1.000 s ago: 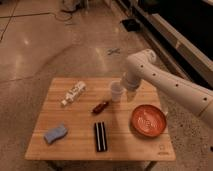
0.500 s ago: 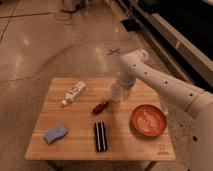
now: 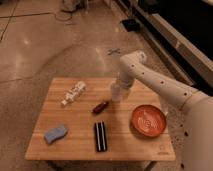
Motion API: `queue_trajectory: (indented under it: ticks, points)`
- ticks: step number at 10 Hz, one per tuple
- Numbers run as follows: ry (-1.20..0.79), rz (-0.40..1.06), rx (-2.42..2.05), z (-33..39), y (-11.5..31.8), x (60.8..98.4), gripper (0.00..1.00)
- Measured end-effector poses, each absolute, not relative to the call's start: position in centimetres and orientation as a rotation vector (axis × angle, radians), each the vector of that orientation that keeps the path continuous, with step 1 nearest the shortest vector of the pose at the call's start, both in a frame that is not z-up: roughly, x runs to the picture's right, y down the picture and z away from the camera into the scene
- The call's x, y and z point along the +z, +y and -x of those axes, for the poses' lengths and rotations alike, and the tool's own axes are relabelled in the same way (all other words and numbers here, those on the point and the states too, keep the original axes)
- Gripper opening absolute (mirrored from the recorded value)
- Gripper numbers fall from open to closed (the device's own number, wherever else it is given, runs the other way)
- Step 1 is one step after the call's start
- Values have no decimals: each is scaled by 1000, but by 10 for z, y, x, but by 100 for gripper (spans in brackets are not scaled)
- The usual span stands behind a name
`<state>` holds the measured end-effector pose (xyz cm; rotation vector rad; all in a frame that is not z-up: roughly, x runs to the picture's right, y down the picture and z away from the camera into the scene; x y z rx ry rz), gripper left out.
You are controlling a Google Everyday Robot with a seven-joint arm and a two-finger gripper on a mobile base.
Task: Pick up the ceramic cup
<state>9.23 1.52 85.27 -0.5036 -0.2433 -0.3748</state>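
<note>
Single camera view of the wooden table (image 3: pixel 75 150) from above. The white arm (image 3: pixel 155 82) reaches in from the right, bends at a rounded joint over the table's far edge, and drops steeply to the gripper (image 3: pixel 119 90). The gripper sits at the ceramic cup (image 3: pixel 116 95), which is near the middle of the far half of the table. The gripper meets the cup, but it cannot be told whether it is closed on the cup or released.

Compared with one second ago, the bent joint stands slightly lower and further left and the last link points more nearly straight down. More of the robot's pale body (image 3: pixel 200 120) shows at the right edge. The cup occupies nearly the same place as before, and the other items have not moved.

On the table, a white bottle (image 3: pixel 73 93) lies on its side toward the far left. A small dark red object (image 3: pixel 100 106) lies just left of and nearer than the cup. A black rectangular object (image 3: pixel 100 136) lies near the front centre, and a blue cloth-like piece (image 3: pixel 55 133) lies at the front left. A wide red bowl (image 3: pixel 149 120) stands to the right, apart from the cup.

The room has a polished, speckled floor (image 3: pixel 40 50) with a small cross-shaped mark (image 3: pixel 114 51) beyond the table. A dark wall unit with a pale band (image 3: pixel 175 35) runs diagonally along the right side.
</note>
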Motion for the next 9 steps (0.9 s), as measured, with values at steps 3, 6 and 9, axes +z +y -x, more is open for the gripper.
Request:
queue_trajectory:
  ticks: [3,6,9]
  points:
    - [-245,507,-369,-85,25,865,65]
    - [-234,499,-361,-83,33,874,44]
    - [-212,511,-337,-95,37,877,13]
